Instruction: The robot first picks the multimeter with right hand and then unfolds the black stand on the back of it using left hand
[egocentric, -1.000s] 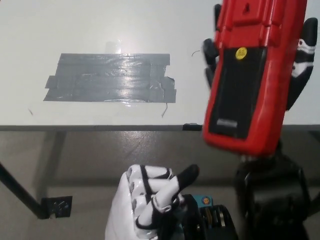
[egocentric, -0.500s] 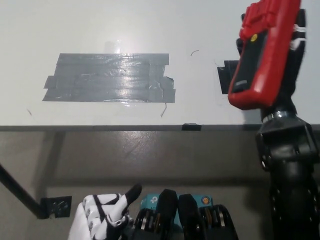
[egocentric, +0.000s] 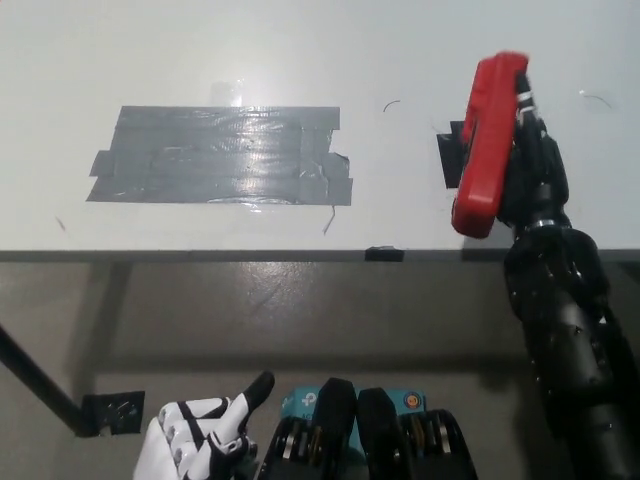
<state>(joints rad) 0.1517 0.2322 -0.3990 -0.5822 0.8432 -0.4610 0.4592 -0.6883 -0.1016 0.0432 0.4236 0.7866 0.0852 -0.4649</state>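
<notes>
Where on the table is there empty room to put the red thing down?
The white table is bare along the far edge behind the grey tape patch, and between the tape and the red multimeter. The right side is crowded: the right hand holds the multimeter over a black mark. The left hand is in the air, off the table.

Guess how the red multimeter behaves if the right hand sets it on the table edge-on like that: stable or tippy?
Probably tippy: the multimeter shows only its narrow red side, held by the right hand. It looks like a stiff moulded case, so no flex. The table looks smooth, so it may slide. The left hand is in the air, too far to steady it.
</notes>
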